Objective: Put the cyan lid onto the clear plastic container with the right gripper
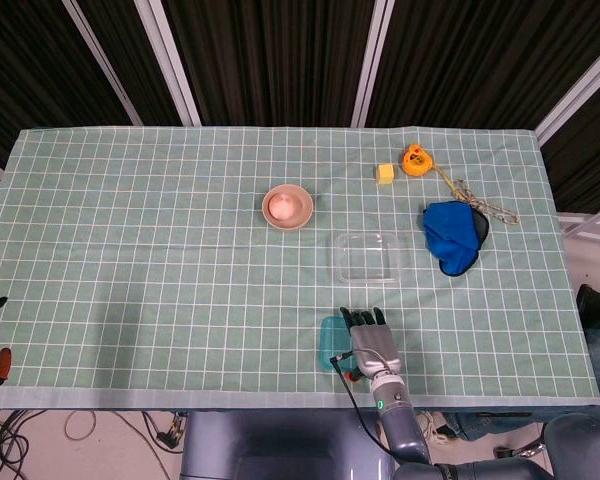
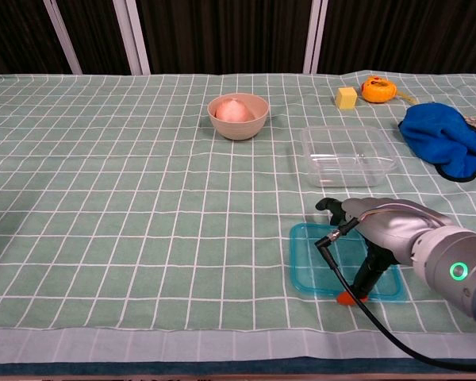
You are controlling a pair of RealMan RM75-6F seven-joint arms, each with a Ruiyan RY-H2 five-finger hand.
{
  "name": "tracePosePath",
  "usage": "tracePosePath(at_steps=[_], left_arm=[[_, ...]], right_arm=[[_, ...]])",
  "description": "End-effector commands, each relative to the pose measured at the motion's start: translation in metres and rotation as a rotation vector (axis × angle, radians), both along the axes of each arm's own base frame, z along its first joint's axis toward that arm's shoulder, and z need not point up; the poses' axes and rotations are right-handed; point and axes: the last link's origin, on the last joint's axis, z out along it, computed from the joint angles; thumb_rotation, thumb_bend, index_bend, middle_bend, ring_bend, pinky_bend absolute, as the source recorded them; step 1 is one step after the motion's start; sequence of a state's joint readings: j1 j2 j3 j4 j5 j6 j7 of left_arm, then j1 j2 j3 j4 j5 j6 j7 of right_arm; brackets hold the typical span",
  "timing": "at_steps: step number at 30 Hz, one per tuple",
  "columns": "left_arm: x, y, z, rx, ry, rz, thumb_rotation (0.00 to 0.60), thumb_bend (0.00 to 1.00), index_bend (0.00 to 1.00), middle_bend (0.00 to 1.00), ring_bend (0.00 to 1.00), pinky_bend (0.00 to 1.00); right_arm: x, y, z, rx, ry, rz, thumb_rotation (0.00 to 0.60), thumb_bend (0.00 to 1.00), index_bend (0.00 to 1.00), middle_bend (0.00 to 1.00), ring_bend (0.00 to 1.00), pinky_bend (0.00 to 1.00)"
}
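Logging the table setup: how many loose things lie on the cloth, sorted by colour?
Cyan: 1, lid
Clear: 1, container
Blue: 1, cloth
Yellow: 1, block
Orange: 1, tape measure
Tan: 1, bowl
Total: 6

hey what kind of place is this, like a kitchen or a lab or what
Most likely a robot test lab, not a kitchen. A table with a green checked cloth stands before dark curtains, cables lie on the floor, and the robot's right hand closes on a cyan lid.
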State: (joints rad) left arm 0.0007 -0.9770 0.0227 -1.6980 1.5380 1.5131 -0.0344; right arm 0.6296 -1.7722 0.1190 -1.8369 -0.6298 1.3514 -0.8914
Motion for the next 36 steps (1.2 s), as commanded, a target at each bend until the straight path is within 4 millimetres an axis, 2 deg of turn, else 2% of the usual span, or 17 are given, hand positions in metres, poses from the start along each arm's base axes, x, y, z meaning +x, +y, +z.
tracePosePath(at_steps=[1,28,36], left_arm=[[0.0,0.0,0.0,0.0,0.0,0.0,0.6,0.52,0.09,0.0,0.0,0.0],[0.0,0.0,0.0,-0.001,-0.01,0.004,0.6,0.52,0.09,0.0,0.0,0.0],[0.0,0.0,0.0,-0.001,-0.011,0.004,0.6,0.52,0.09,0.0,0.0,0.0]], right_arm=[[0.001,0.0,0.001,0.002,-0.002,0.003,0.6,0.19,0.0,0.49,0.14,0.0],[0.004,0.002,0.007,-0.021,-0.02,0.032,0.6,0.19,0.01,0.5,0.15,0.0],[0.009,0.001,0.016,-0.024,-0.026,0.043,0.6,0.19,0.01,0.5,0.15,0.0]])
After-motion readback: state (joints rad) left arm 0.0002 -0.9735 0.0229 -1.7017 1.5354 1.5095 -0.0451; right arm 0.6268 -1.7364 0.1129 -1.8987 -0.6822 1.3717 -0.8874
